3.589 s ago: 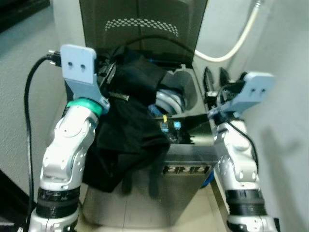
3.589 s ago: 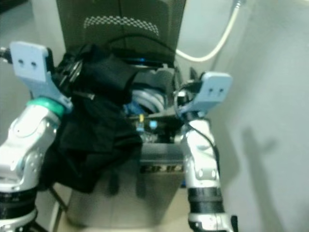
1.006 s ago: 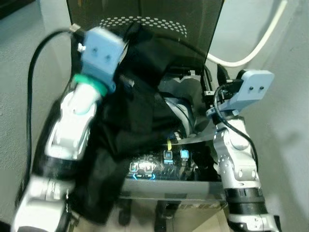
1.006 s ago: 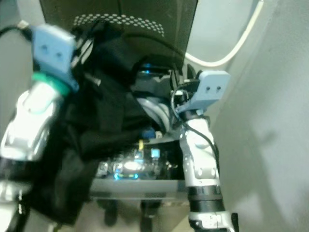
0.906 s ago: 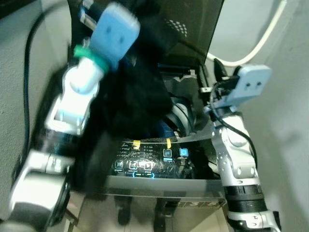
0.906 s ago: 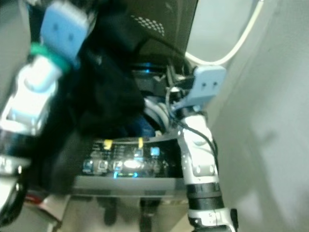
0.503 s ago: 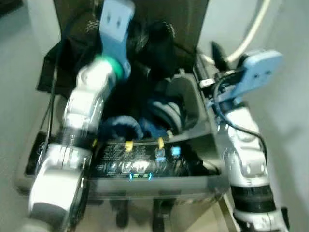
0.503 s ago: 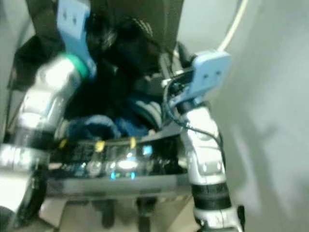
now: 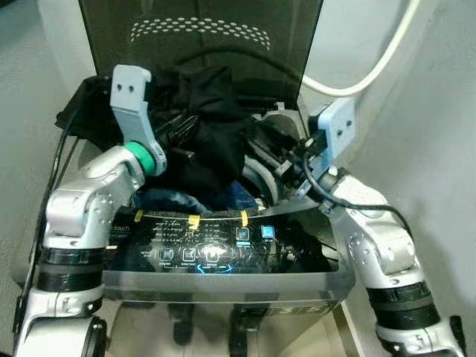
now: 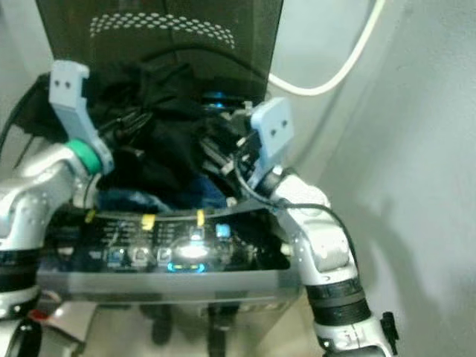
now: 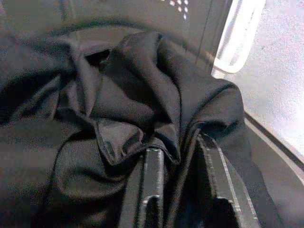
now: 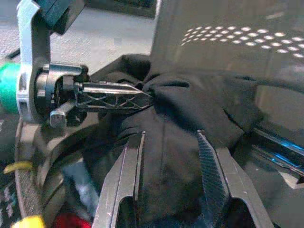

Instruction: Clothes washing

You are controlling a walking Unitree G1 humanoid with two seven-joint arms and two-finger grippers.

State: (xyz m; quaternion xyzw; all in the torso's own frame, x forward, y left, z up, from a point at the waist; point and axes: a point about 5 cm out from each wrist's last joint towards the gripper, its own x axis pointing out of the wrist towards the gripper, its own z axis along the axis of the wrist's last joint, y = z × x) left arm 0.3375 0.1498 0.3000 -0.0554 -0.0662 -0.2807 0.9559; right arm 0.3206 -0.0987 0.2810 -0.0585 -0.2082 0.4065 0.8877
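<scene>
Black garment (image 9: 212, 126): a bunched mass of dark cloth heaped over the mouth of the top-loading washing machine (image 9: 223, 279), spilling toward the machine's left rear corner, resting against the base of the raised smoked lid (image 9: 201, 37). Blue clothing (image 9: 175, 201): partly visible beneath the black cloth, inside the drum, just behind the control panel. Left gripper (image 11: 178, 154): fingers closed on a fold of the black garment, cloth pinched between them as seen in the left wrist view; in the right wrist view the same fingers (image 12: 111, 99) lie pressed together with their tip buried in the cloth. Right gripper (image 12: 168, 164): fingers spread apart, holding nothing, poised just above the black garment from the machine's right side, tips near the cloth; contact cannot be told. Right arm (image 9: 372, 238): bent across the right edge of the machine. Left arm (image 9: 89, 201): bent over the left edge, green ring at the wrist. Control panel (image 9: 216, 249): front of the machine top, dark, with lit blue-white buttons and yellow tags along its rear edge. White hose (image 9: 379, 59): curved along the wall behind and to the right of the lid.
</scene>
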